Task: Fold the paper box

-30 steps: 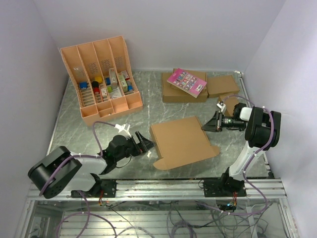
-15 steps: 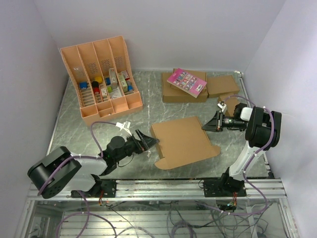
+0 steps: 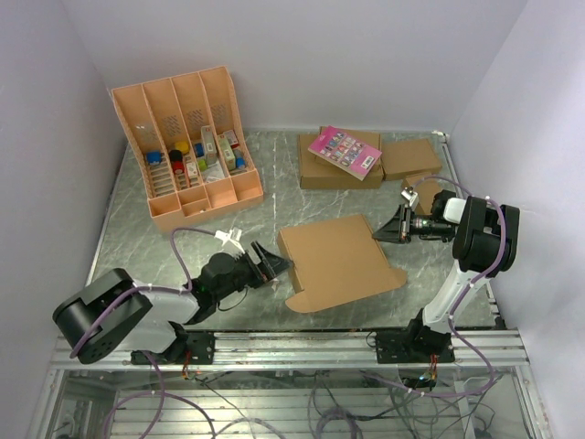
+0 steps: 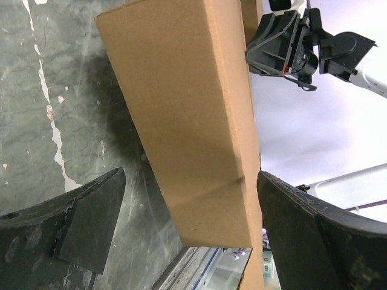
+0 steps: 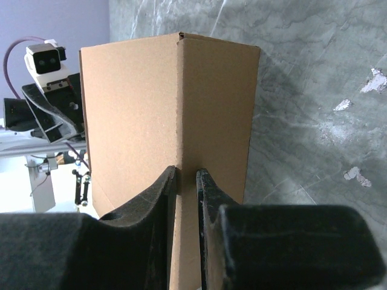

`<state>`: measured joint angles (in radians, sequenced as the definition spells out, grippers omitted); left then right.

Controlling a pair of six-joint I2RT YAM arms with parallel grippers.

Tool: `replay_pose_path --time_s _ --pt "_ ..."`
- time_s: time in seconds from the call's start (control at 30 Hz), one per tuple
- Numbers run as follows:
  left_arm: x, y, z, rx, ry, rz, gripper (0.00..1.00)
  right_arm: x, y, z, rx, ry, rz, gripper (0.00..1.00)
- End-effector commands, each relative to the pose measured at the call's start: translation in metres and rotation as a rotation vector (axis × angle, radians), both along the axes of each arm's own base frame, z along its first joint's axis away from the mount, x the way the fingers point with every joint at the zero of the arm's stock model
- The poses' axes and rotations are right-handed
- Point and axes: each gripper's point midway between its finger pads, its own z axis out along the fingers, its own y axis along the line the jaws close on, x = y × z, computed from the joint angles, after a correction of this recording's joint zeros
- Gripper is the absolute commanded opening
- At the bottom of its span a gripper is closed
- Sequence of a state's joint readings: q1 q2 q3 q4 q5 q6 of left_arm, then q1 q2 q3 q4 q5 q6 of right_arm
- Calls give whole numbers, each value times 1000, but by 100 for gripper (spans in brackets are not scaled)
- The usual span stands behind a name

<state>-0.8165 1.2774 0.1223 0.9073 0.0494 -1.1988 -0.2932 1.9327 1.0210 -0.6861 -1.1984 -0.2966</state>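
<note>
The paper box (image 3: pixel 338 261) is a flat brown cardboard piece at the table's middle, with a small flap at its near-left corner. My right gripper (image 3: pixel 386 230) is shut on the box's far-right edge. In the right wrist view its fingers (image 5: pixel 169 181) pinch the cardboard (image 5: pixel 139 103) along a crease, gripper (image 5: pixel 186 178). My left gripper (image 3: pixel 274 263) stands open at the box's left edge. In the left wrist view the edge of the cardboard (image 4: pixel 181 109) reaches in between the wide-apart fingers, gripper (image 4: pixel 190 199), which do not press on it.
An orange-tan compartment tray (image 3: pixel 187 146) with small items stands at the back left. Two smaller brown boxes (image 3: pixel 334 165) (image 3: pixel 411 157) lie at the back right, a pink card (image 3: pixel 345 151) on one. A metal rail (image 3: pixel 292 343) runs along the near edge; walls close in on both sides.
My left gripper has moved only a little at the box's left edge, staying open. The right gripper and the box have barely moved.
</note>
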Motion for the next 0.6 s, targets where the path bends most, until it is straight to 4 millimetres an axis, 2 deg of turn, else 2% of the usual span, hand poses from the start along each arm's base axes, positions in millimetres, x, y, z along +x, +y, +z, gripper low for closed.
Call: replay_pose_path --time_s 0.0,0.43,0.5,0.57 --pt "6 -7 11 -40 -23 20 100 4 -12 -25 -102 -14 11 17" --pt "9 -39 8 -143 -6 34 98 3 -11 -25 -95 -14 14 17" --pt "10 -44 11 -187 -9 39 95 3 -11 -24 -93 -17 16 17" --pt "10 -46 12 -232 -8 43 86 3 -11 -24 -91 -16 16 17"
